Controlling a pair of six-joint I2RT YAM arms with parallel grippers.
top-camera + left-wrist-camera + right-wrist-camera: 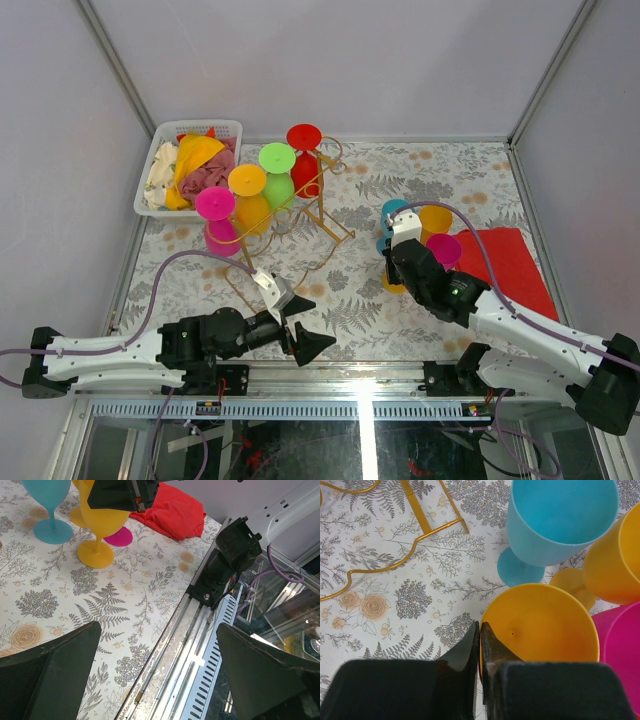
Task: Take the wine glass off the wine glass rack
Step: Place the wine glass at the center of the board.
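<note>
The gold wire wine glass rack [318, 215] stands at the back left, with red [303, 137], green [277, 158], orange [247, 180] and magenta [215, 203] glasses hanging on its rails. My right gripper [480, 630] is shut on the rim of an orange wine glass [545, 625], one finger inside the bowl and one outside. That glass stands upright on the tablecloth [100, 535]. My left gripper [157, 645] is open and holds nothing, well above the table's front edge [312, 322], well apart from the rack.
Teal [555, 520], orange [615, 560] and magenta [620, 650] glasses stand close around the held one. A red cloth [510, 262] lies to their right. A white basket [160, 160] of rags sits at the back left. The metal front rail [200, 630] runs under the left gripper.
</note>
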